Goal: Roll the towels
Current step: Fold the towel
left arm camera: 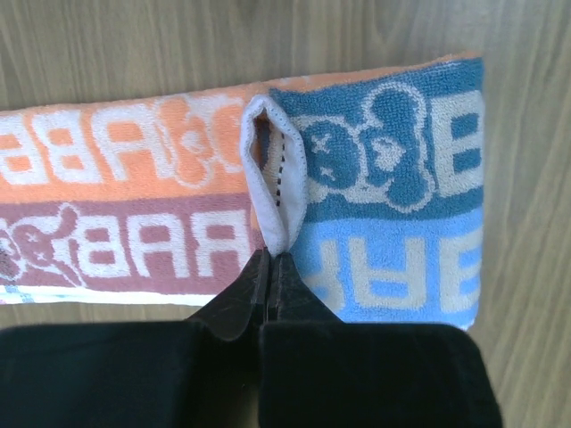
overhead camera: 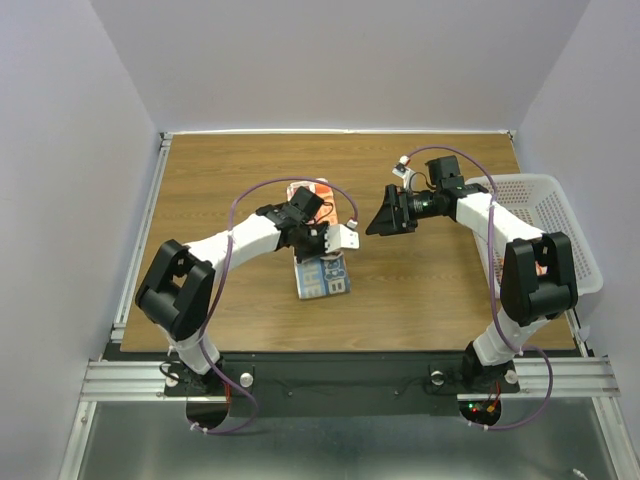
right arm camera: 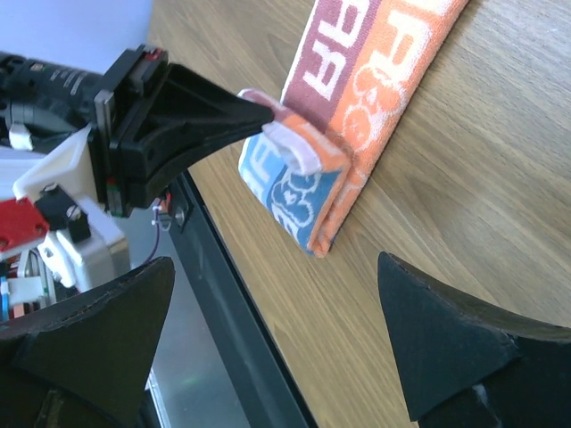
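Top view only: both arms, the wood table (overhead camera: 220, 170), and the white basket (overhead camera: 560, 215) at its right edge.
Left wrist view only: the print up close, with block letters and cartoon faces; orange and maroon bands on the left, blue on the right.
Right wrist view only: stacked layers at the towel's blue end, and the other arm's claw seen side-on.
Towel (overhead camera: 322, 277): a folded long strip lying flat mid-table; cannot tell if it is one cloth or two.
Loop (left arm camera: 278, 178): the towel's own pale hem, bunched up at the orange/blue join.
Left gripper (left arm camera: 270, 267): fingers clenched, pinching the base of the loop.
Right gripper (right arm camera: 275, 267): fingers spread wide, holding nothing, just right of the towel and not touching it.
Counts: 2 arms, 2 grippers, 1 towel strip, 1 loop, 1 basket.
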`<state>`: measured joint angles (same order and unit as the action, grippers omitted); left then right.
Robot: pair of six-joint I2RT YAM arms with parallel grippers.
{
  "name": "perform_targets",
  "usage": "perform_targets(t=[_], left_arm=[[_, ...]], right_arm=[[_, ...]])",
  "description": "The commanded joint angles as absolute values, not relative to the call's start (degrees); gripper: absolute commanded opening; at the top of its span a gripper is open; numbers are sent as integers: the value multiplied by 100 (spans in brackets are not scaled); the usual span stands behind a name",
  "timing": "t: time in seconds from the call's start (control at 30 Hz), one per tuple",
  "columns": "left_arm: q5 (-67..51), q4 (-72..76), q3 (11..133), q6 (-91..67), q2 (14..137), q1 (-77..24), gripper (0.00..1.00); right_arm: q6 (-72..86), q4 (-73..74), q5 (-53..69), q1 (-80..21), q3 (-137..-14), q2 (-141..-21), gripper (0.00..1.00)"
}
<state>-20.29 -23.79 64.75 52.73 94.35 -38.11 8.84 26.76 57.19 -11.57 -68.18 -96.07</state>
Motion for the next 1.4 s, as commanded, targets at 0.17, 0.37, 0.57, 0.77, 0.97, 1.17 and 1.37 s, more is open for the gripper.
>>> perform_targets(t=[0.17, 0.37, 0.57, 0.77, 0.97, 1.17, 1.37], left_arm=[[-1995, -2373, 6803, 5511, 9641, -3665, 0], [-1872, -2233, 6899, 5634, 9756, -3612, 0], [-1942, -2320, 7040, 5669, 9870, -3612, 0], [-1898, -2294, 6996, 5686, 9958, -3577, 1], [-1899, -2119, 6961, 5713, 9984, -3560, 4], [-1828, -2100, 7048, 5757, 10142, -3551, 11], [-1767, -1986, 7188, 5608, 9976, -3446, 37]], right_arm=[[888, 2654, 5915, -1099, -6908, -9589, 100], [896, 2654, 5933, -1072, -6917, -9606, 100], [896, 2654, 5941, -1072, -6882, -9606, 100], [888, 2637, 5959, -1063, -6847, -9615, 100], [879, 2646, 5959, -1055, -6803, -9615, 100], [888, 2637, 5985, -1046, -6812, -9650, 100], [835, 2654, 5898, -1055, -6768, -9563, 100]])
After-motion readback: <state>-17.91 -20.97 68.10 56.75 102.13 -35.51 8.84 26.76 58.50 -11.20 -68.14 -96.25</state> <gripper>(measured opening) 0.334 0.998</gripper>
